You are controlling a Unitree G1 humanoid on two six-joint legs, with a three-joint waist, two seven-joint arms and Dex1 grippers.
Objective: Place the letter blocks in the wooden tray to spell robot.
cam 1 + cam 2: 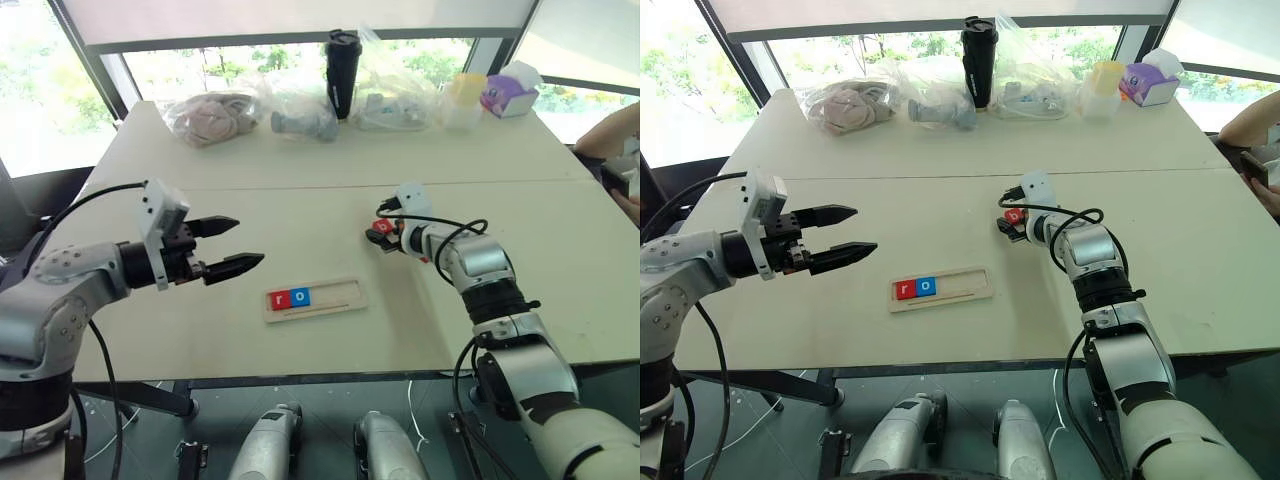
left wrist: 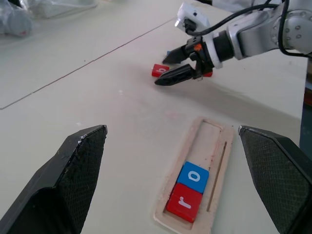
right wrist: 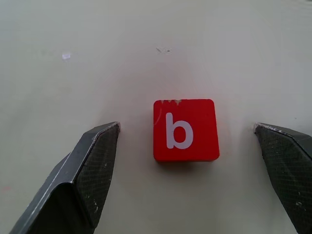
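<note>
Pale table [image 1: 250, 170] (seam across); bagged clutter [image 1: 300, 105] beside windows [image 1: 30, 70]

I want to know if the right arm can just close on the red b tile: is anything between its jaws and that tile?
Nothing visible. In the right wrist view the red b tile lies flat on bare table, centred in the right gripper, whose jaws stand open on either side of it, not touching. No other tile lies in the gap.
</note>
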